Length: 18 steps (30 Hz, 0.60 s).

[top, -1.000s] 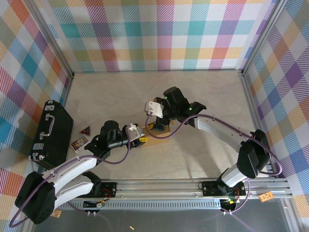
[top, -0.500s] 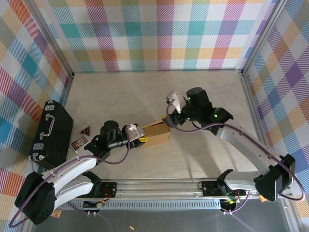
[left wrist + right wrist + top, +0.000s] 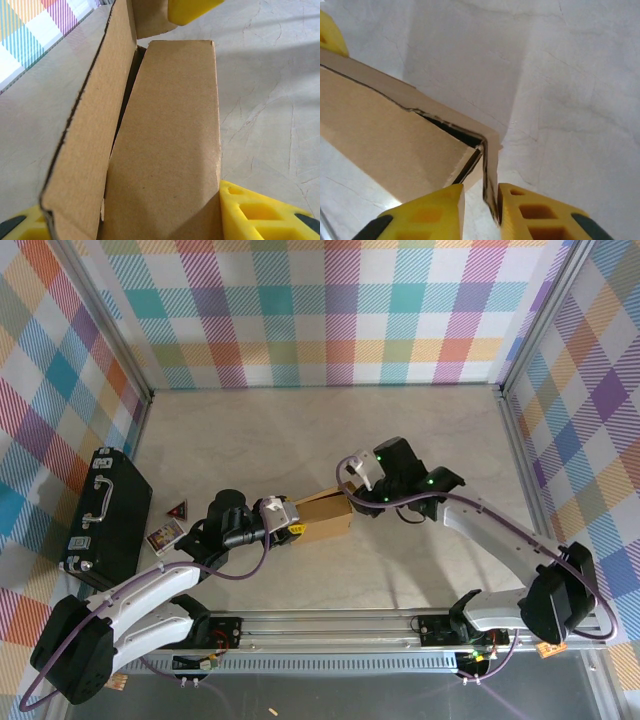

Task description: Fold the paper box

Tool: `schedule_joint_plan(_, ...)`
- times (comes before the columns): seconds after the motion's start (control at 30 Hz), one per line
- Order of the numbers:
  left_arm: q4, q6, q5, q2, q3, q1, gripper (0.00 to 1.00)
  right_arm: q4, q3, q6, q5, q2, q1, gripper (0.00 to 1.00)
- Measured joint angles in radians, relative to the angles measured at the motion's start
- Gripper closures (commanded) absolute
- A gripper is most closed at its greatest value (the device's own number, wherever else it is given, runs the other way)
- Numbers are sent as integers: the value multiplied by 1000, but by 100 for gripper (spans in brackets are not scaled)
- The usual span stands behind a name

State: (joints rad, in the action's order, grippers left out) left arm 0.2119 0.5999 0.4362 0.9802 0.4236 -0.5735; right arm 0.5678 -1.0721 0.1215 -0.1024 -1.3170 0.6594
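Plaid walls (image 3: 320, 310) on 3 sides, pale marbled counter (image 3: 280, 430) underneath. Cardboard box (image 3: 327, 518) sits near the counter's middle, between my 2 arms. It's plain brown and partly folded, long side running left to right.

My left gripper (image 3: 289, 527) has the box's left end. In the left wrist view my 2 yellow fingers (image 3: 250, 212) bracket it at a middling width, 1 on each side, holding it. 1 side wall stands up on the left, a flat panel lies next to it, with a dark slit between them.

My right gripper (image 3: 352, 502) is at the opposite end, jaws narrow, still closing around the thin end wall at the corner. In the right wrist view 1 finger (image 3: 535, 215) touches that wall and the other is just beside it. Corner seam there gapes a little, dark inside.

Black case (image 3: 105, 515) with a handle lies by the left wall, well apart from the box. Small card (image 3: 165, 534) and dark triangular piece (image 3: 178, 508) sit between the case and my left arm.
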Motion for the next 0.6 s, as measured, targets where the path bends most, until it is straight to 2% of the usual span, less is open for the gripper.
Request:
schedule_joint_plan(0.07,0,0,0,0,0,0,58,6,-13,-6,0,-9,0,100)
schedule_joint_plan(0.6,0,-1,0,3,0,-1,58,66,-73,-164,-48,-49,0,100)
